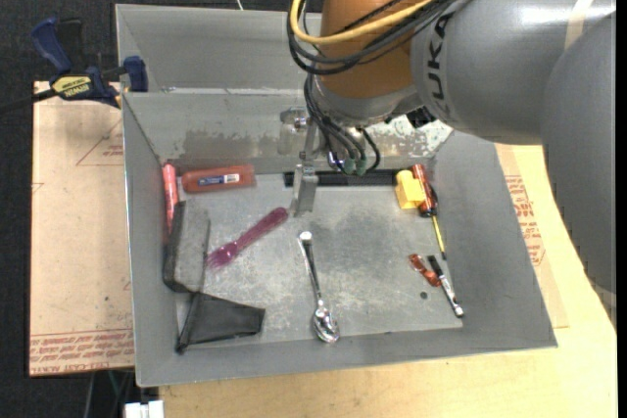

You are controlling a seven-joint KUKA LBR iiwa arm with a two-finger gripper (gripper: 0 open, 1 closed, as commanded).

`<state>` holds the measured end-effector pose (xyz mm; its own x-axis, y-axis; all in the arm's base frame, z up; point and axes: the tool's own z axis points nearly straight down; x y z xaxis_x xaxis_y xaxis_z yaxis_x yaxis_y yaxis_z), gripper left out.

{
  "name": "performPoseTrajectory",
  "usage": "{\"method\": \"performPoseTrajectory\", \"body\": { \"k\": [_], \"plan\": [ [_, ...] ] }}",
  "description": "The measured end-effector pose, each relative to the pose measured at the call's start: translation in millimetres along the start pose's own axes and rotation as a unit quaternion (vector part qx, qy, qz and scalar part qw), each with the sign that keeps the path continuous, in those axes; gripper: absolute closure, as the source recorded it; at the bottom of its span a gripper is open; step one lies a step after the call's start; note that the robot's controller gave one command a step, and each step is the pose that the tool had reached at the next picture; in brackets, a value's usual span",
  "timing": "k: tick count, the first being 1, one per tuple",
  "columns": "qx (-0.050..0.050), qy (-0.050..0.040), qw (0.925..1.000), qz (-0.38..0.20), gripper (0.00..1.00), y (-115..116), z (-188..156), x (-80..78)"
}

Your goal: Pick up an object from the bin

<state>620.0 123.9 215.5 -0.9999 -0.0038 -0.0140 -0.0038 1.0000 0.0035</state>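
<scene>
My gripper [304, 199] hangs below the orange wrist cover, low over the middle of the bin near the back wall. Its tip stands just right of the upper end of a translucent magenta handle [247, 238] that lies slanted on the floor. A metal spoon [315, 284] lies lengthwise just in front of the gripper, bowl toward the front wall. A red marker-like tube [217, 178] rests to the gripper's left along the back. A black bar [338, 177] runs right from behind the gripper toward a yellow and red tool [411, 189].
At the left wall lie a pink tube [168, 194], a dark grey block [186, 250] and a black folded piece [220, 318]. A small red-handled screwdriver [438, 277] and a thin yellow stick [438, 232] lie at the right. The arm overhangs the bin's back right.
</scene>
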Motion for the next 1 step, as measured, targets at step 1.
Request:
{"method": "performPoseTrajectory", "body": {
  "k": [1],
  "plan": [
    [0.001,0.0052,1.0000,0.000,0.00,-1.0,3.6,3.1]
  ]
}}
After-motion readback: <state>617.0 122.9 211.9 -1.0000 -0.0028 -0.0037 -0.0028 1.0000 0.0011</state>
